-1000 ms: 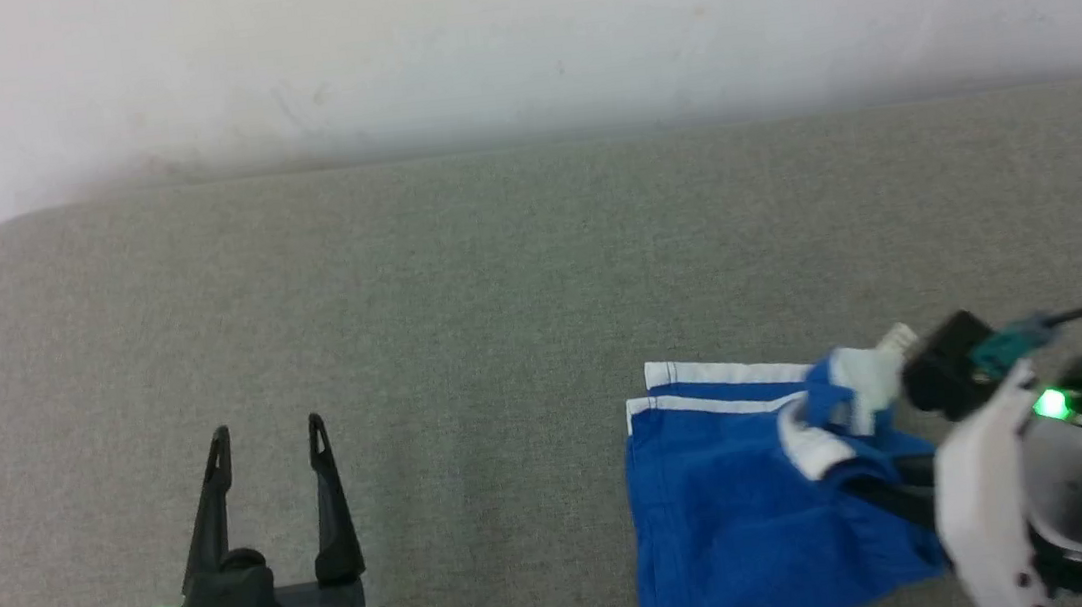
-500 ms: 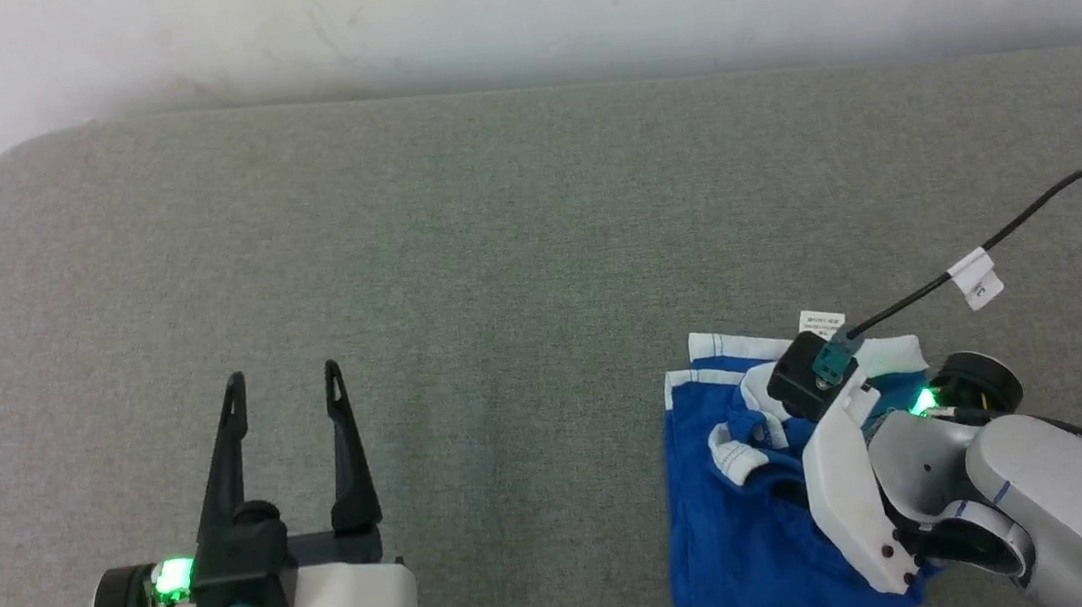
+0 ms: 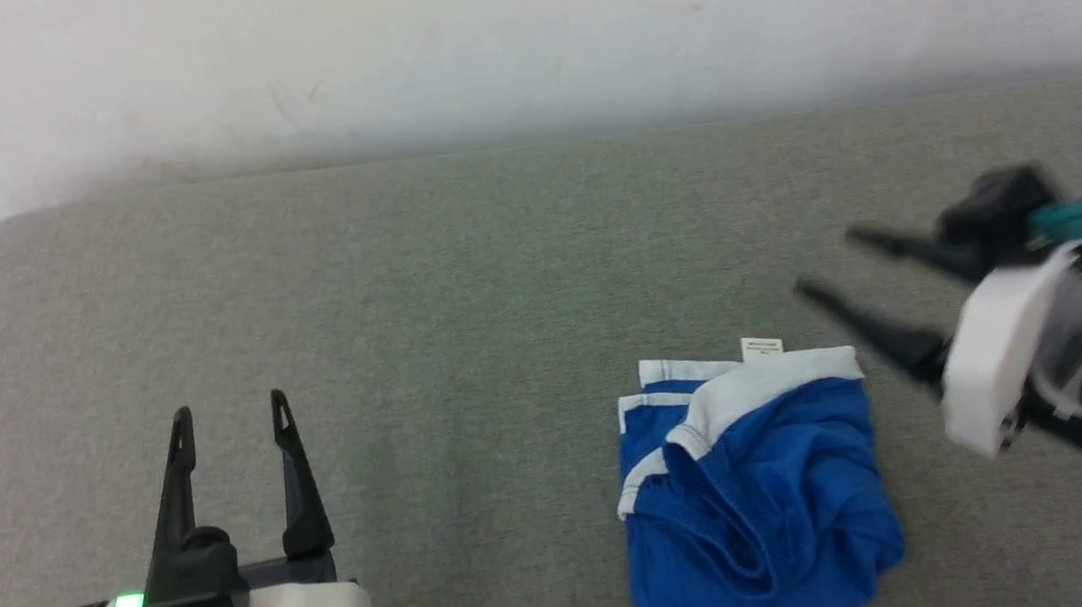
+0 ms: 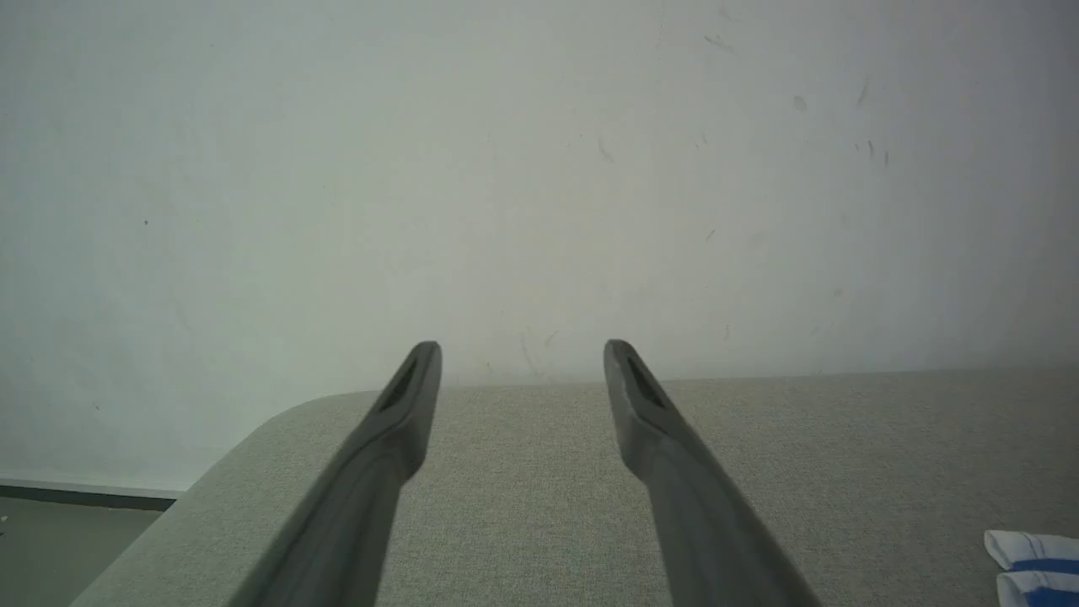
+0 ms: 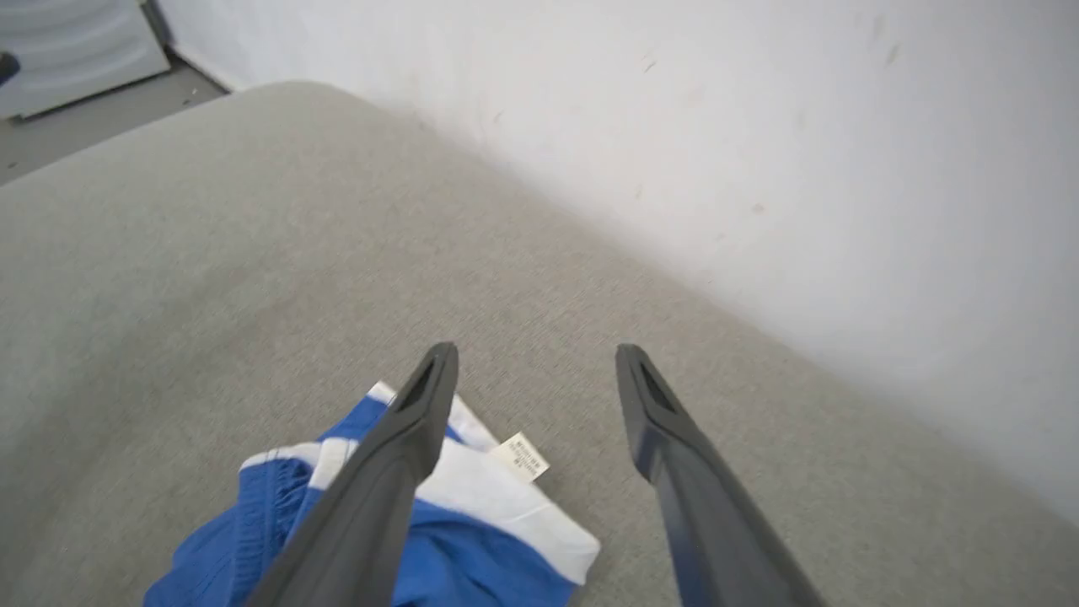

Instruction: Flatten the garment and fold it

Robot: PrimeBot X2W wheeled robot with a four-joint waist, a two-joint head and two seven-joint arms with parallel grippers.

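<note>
So the garment (image 3: 757, 492) sat as a rumpled blue bundle on the near right of the grey surface (image 3: 458, 282), white-banded edge farthest from the robot, with the right gripper (image 3: 824, 260) hanging spread wide and empty just off its far right corner, way closer than the equally splayed left gripper (image 3: 230, 407).

No legible text, small white tag (image 3: 762, 348) at the top edge of the blue garment (image 3: 774, 510), its dark print too small to read

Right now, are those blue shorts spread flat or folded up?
Folded, but untidily: the shorts lie as a compact, wrinkled stack of overlapping layers, not spread out.
</note>
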